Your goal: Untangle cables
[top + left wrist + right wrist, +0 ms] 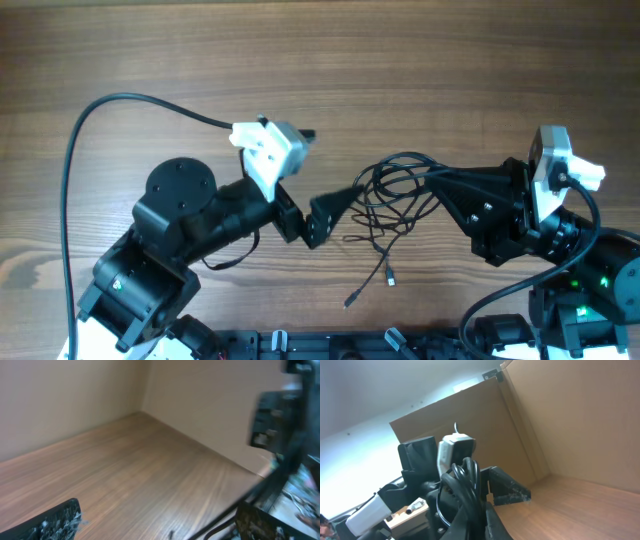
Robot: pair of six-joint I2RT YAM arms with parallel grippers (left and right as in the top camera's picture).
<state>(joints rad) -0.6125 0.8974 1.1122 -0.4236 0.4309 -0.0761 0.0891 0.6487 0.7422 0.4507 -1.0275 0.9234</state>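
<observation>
The cables [393, 197] are a tangle of thin black cords held in the air above the middle of the table, with two plug ends trailing toward the front [388, 281]. My right gripper [434, 180] is shut on the right side of the tangle. In the right wrist view the bunched cables [465, 477] stand up between its closed fingers [479, 515]. My left gripper [338, 215] is open just left of the tangle, its lower finger reaching the outer loops. In the left wrist view its fingers [155, 527] are wide apart, with a strand [220, 527] beside the right finger.
The thick black arm cable [120, 100] arcs over the table at the left. The left arm's body [180, 230] fills the front left and the right arm's base [580, 280] the front right. Brown walls [75, 400] stand behind the wooden table [400, 70].
</observation>
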